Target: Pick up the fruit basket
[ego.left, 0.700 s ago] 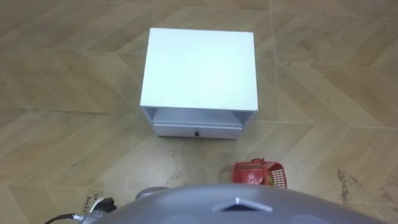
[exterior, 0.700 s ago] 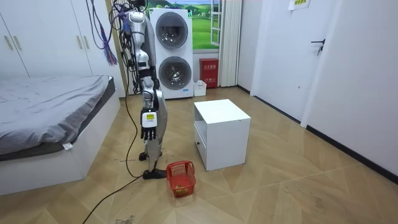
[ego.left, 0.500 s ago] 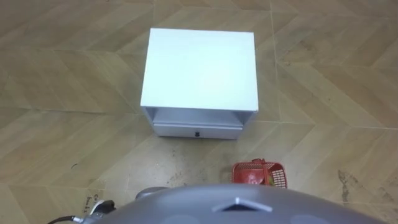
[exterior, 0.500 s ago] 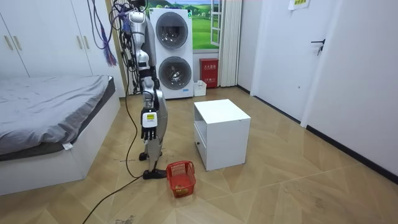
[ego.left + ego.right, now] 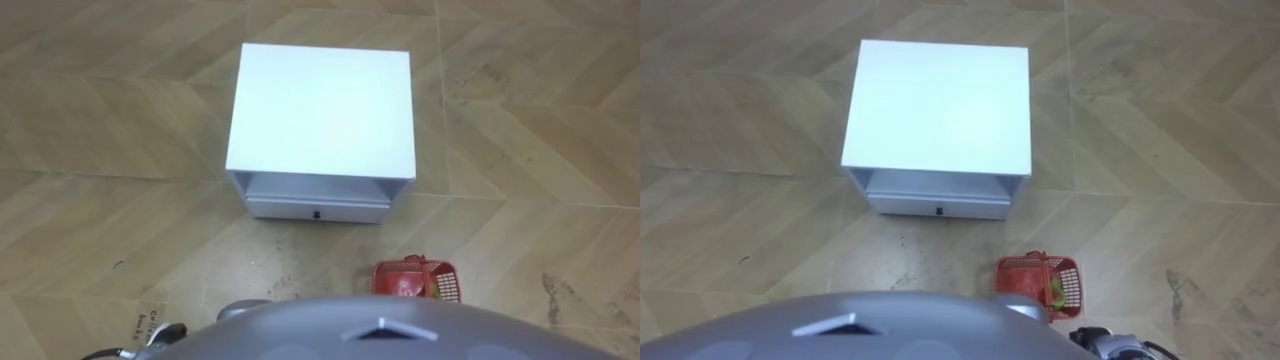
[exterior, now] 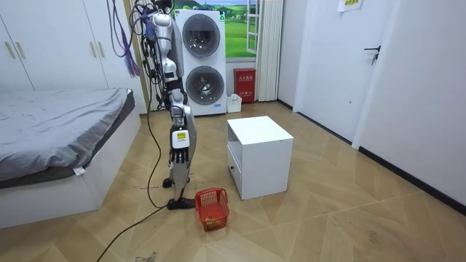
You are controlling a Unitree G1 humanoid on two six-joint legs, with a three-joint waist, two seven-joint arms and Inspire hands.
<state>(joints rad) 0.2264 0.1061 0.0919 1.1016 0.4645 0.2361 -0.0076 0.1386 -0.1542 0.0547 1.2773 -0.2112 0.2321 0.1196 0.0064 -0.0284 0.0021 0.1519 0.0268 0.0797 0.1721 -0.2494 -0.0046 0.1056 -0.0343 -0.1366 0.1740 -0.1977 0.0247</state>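
Observation:
The fruit basket (image 5: pixel 418 280) is red plastic mesh and stands on the wood floor just in front of me, to my right. Something green lies inside the fruit basket (image 5: pixel 1054 288). In the room view I stand upright beside the fruit basket (image 6: pixel 211 206), facing the white cabinet. My right hand (image 6: pixel 178 154) hangs at my side with relaxed fingers, well above the basket and holding nothing. A part of my right hand (image 5: pixel 1118 346) shows at the picture's lower edge. A bit of my left hand (image 5: pixel 158 330) peeks in at the lower left, its fingers hidden.
A white cabinet (image 5: pixel 320 110) with an open shelf and a drawer stands a step ahead of me, left of the basket. In the room view a bed (image 6: pixel 58 138) lies behind me, stacked washing machines (image 6: pixel 202 62) stand at the back wall, and open floor stretches to the right.
In the room view my right arm and hand have swung slightly forward, towards the cabinet. My left hand has slipped lower in the eye view. The basket has not moved.

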